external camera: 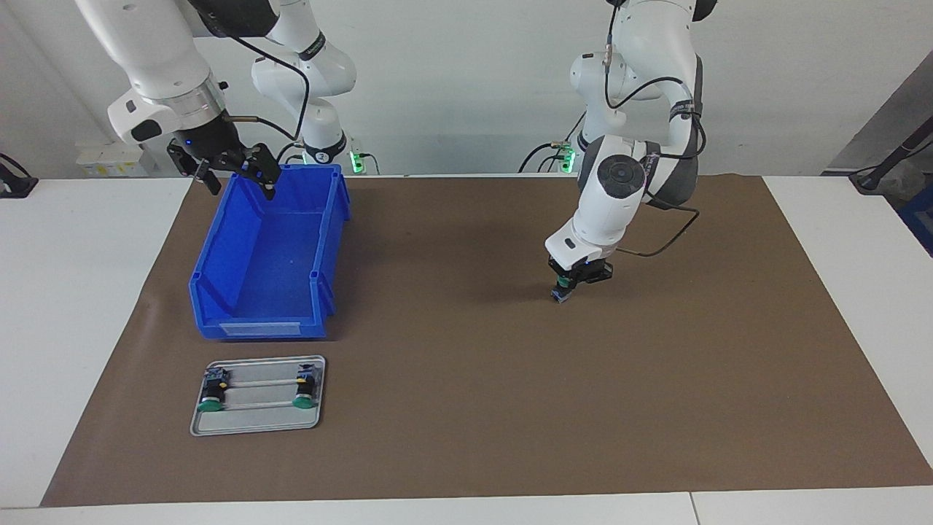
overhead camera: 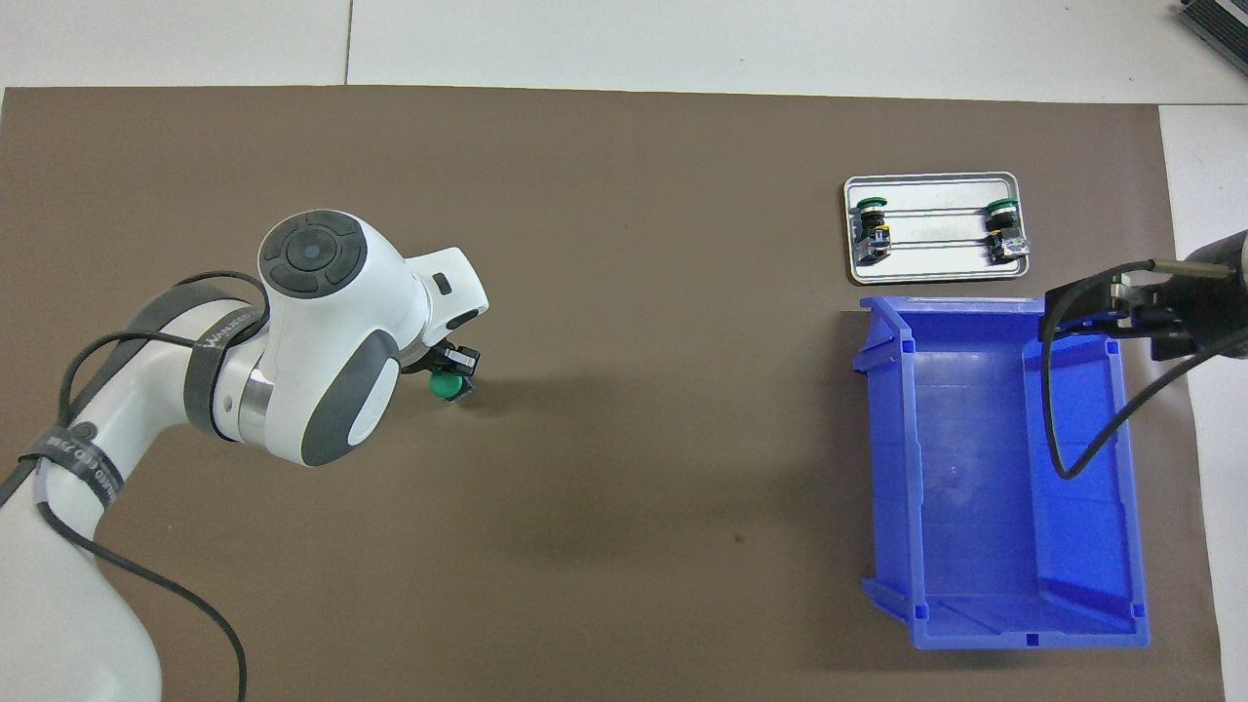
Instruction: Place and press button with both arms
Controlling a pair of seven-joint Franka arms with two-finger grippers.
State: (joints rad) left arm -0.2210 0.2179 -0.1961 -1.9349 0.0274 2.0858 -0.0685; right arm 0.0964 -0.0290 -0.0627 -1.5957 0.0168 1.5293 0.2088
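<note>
Over the brown mat [external camera: 466, 379] toward the left arm's end, the left gripper [external camera: 571, 286] is clamped on the button [external camera: 560, 293], blue-grey end tilted downward; both views show its green cap. The right gripper [external camera: 232, 173], fingers spread, hangs over the blue bin [external camera: 219, 284].

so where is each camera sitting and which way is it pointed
Facing view: high across the table, looking at the robots; both white arms show, the left gripper shut on the button low over the brown mat, the right gripper open over the blue bin.
Overhead view: above the robots' end, looking forward and steeply down; the left arm and the right gripper show.
Both share the bin, the button and the metal tray with two buttons.
</note>
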